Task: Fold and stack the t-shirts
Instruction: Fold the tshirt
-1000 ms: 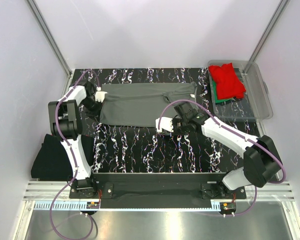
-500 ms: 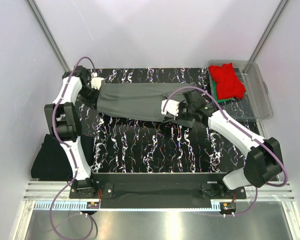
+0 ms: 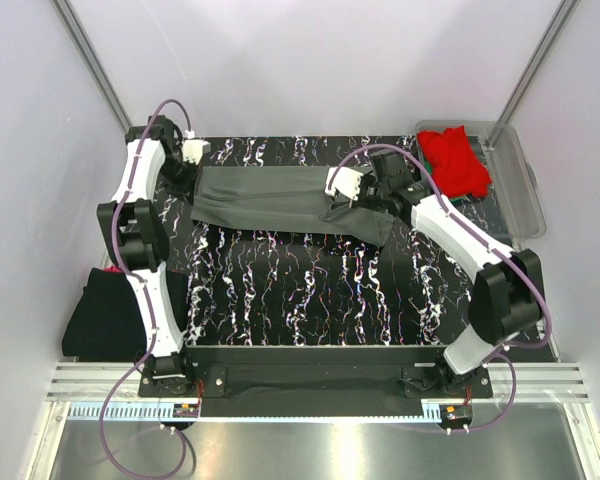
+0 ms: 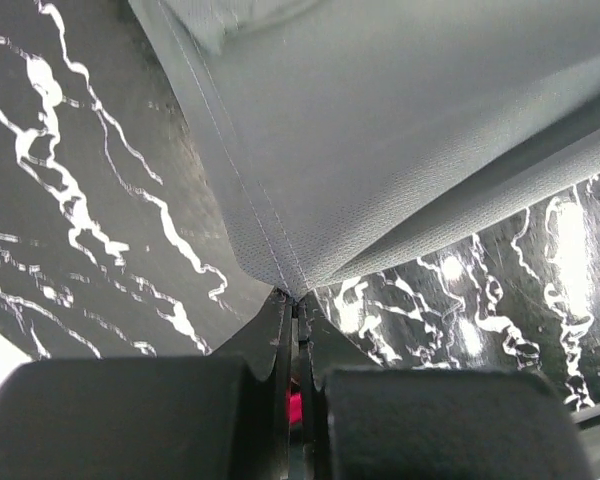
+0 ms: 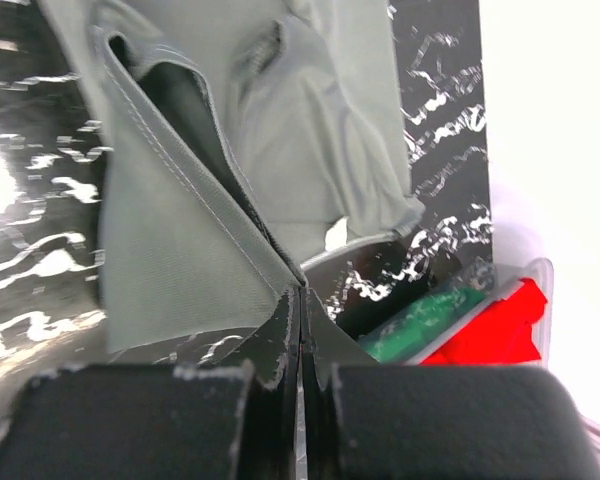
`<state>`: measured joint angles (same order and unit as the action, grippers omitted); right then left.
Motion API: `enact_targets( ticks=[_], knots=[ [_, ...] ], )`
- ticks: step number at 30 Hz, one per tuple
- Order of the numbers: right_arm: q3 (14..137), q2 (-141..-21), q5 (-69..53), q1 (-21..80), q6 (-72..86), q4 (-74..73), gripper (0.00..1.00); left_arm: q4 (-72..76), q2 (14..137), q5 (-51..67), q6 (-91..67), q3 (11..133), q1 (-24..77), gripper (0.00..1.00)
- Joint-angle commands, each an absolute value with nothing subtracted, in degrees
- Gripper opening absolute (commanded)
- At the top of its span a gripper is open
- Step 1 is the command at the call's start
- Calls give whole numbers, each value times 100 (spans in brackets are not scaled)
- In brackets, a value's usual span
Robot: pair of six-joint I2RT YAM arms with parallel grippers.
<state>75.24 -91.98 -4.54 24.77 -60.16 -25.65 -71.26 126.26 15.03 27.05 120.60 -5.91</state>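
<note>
A dark grey t-shirt (image 3: 275, 198) lies folded lengthwise across the far part of the table. My left gripper (image 3: 190, 172) is shut on its left corner, seen in the left wrist view (image 4: 296, 292) with the cloth (image 4: 380, 140) hanging from the tips. My right gripper (image 3: 362, 195) is shut on the shirt's right part, seen in the right wrist view (image 5: 302, 287) pinching a hem (image 5: 180, 250). A red t-shirt (image 3: 456, 160) lies on a green one (image 3: 432, 187) in the tub. A black t-shirt (image 3: 105, 312) lies off the table's left side.
The clear plastic tub (image 3: 513, 200) stands at the table's far right corner. The black marbled table (image 3: 310, 290) is bounded by white walls and metal posts. The tub's rim, the green shirt (image 5: 420, 330) and the red shirt (image 5: 500, 325) show in the right wrist view.
Both grippers have carried the grey shirt's near edge toward the far side of the table, folding it into a narrower band. The left arm has stretched farther back.
</note>
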Motion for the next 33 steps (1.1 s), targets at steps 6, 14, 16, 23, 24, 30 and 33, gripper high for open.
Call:
enact_targets(
  ticks=[6, 14, 16, 23, 24, 30, 33],
  knots=[
    [8340, -9834, -255, 2241, -6187, -2118, 0, -7462, 12937, 1547, 2751, 12586, -501, 0],
    [9166, -10836, -325, 2057, -6442, -1864, 0, -7330, 13534, 1564, 2593, 13350, -466, 0],
    [9509, -11222, -334, 1978, -6504, -1854, 0, -7286, 13727, 1547, 2575, 13552, -457, 0],
    [10967, -12777, -290, 1881, -6574, -1749, 0, -6689, 14097, 1266, 2461, 13728, -431, 0],
    [11343, -13162, -238, 1881, -6574, -1758, 0, -6619, 14176, 1222, 2435, 13772, -431, 0],
    [12557, -14123, 412, 1890, -6233, -1652, 16, -6021, 14186, 889, 2119, 13895, -431, 39],
    [12648, -13924, 904, 1855, -5725, -1643, 24, -5793, 13862, 861, 1785, 14045, -431, 55]
  ],
)
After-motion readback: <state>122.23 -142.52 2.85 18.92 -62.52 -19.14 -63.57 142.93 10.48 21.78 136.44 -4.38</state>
